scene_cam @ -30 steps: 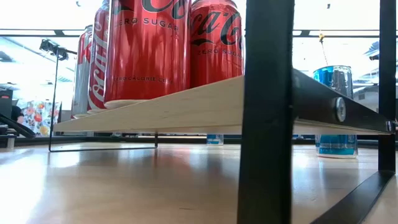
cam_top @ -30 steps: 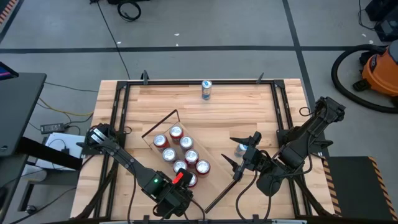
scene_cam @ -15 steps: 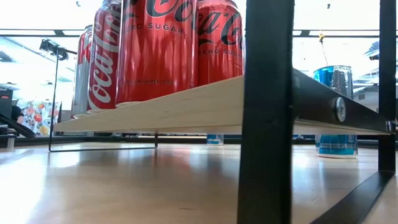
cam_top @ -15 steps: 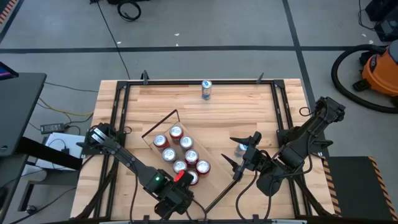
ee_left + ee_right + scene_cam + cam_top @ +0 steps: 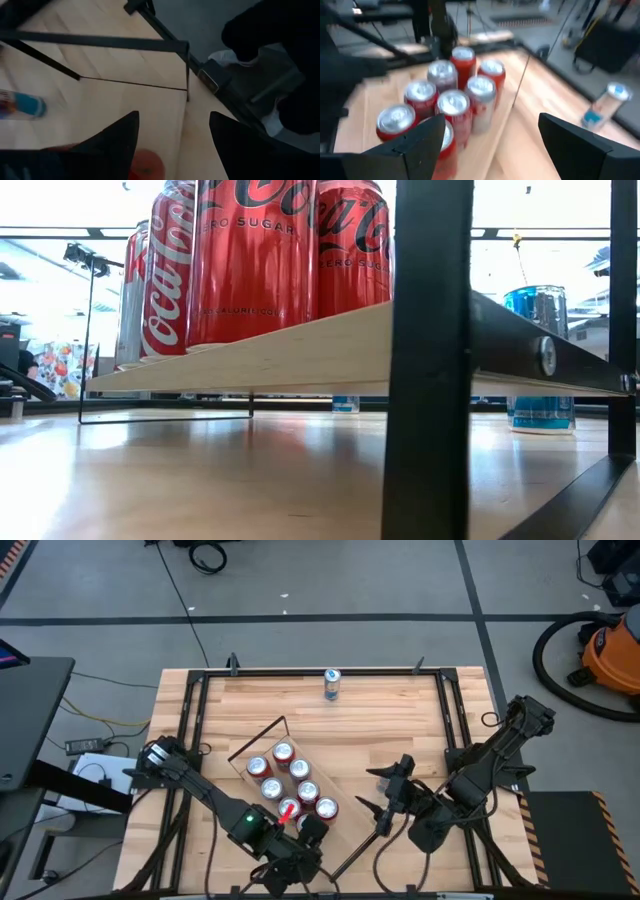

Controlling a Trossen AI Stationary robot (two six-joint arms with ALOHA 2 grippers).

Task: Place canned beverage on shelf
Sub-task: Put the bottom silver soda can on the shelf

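Crowding the shelf (image 5: 262, 752), cans (image 5: 290, 786) lie beside the left tool (image 5: 291, 820).

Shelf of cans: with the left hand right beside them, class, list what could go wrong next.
1. The left hand hangs right at the red can on the shelf's near end; a sideways pull-away could topple it into the tightly packed cans.
2. That can stands close to the plank's side edge, so a nudge might send it off onto the table.
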